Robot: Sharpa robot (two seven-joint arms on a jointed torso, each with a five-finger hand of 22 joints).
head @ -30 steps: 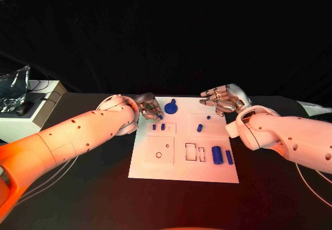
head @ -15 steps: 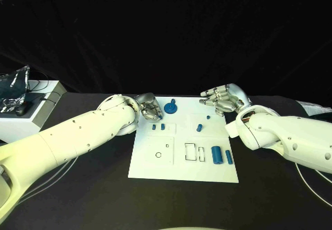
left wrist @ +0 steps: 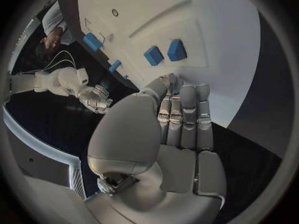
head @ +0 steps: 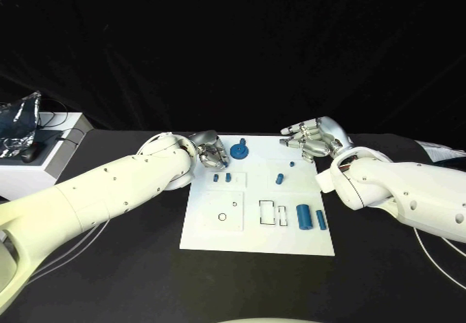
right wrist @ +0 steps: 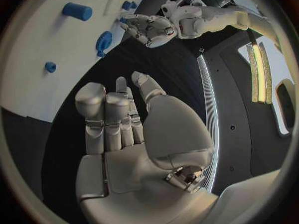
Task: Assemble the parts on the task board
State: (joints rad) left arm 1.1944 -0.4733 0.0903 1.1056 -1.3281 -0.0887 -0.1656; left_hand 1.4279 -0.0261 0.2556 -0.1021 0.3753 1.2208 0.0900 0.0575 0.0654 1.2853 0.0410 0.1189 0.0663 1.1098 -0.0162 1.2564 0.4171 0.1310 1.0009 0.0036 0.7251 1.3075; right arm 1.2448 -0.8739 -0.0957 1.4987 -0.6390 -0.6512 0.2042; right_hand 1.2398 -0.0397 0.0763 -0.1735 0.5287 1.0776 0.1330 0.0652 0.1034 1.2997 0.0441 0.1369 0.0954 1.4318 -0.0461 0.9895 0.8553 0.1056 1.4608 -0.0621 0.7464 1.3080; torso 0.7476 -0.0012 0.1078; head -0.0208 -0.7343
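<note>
White task board (head: pixel 260 235) holds blue parts (head: pixel 311 218); both hands' fingers curl narrow, the left holding a small blue part, the right nothing.

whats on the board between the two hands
In the head view, a round blue part lies on the task board between the left hand and right hand.
</note>
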